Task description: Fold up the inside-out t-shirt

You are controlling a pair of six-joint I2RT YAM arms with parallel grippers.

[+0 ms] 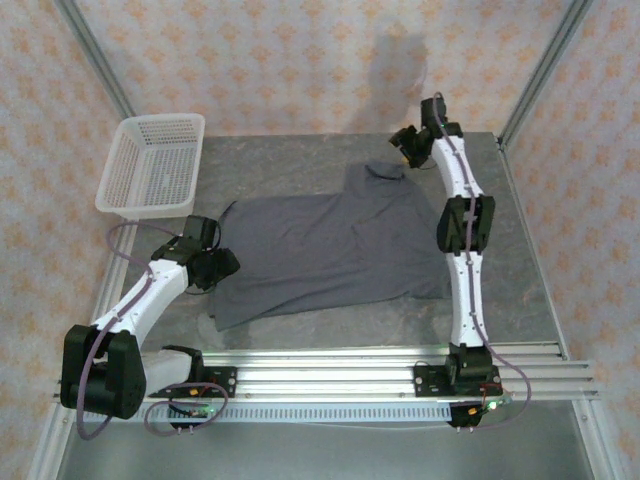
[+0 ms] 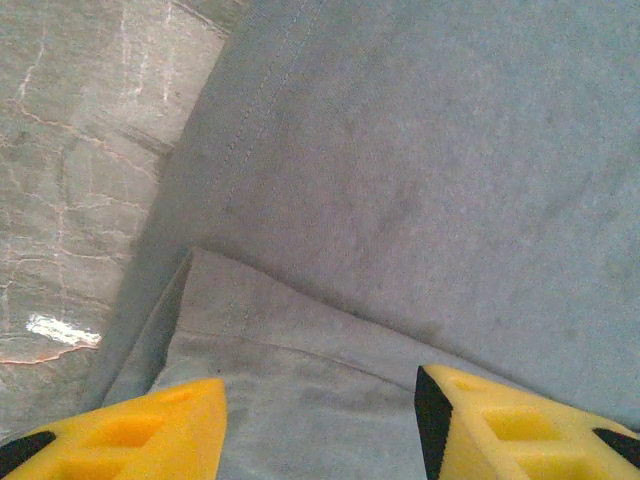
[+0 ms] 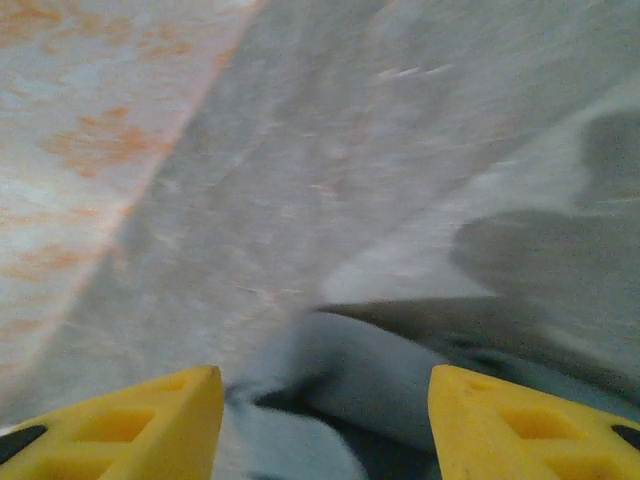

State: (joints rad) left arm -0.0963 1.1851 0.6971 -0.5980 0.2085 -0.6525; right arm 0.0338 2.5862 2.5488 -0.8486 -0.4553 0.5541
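Note:
The inside-out t-shirt point(image 1: 330, 245) lies spread in the middle of the table, dark slate-grey, with one part reaching toward the far right. My left gripper point(image 1: 222, 268) sits at the shirt's left edge. In the left wrist view its yellow jaws point(image 2: 320, 400) stand open over a folded layer of the fabric point(image 2: 420, 180), with a stitched hem running along the left. My right gripper point(image 1: 403, 143) hangs at the far right, just beyond the shirt's far end. Its jaws point(image 3: 325, 400) are open above a bunched, blurred lump of cloth point(image 3: 370, 370).
A white mesh basket point(image 1: 155, 165) stands at the far left corner of the grey table point(image 1: 280, 160). Aluminium rails point(image 1: 350, 365) run along the near edge between the arm bases. Frame posts and patterned walls close in the sides.

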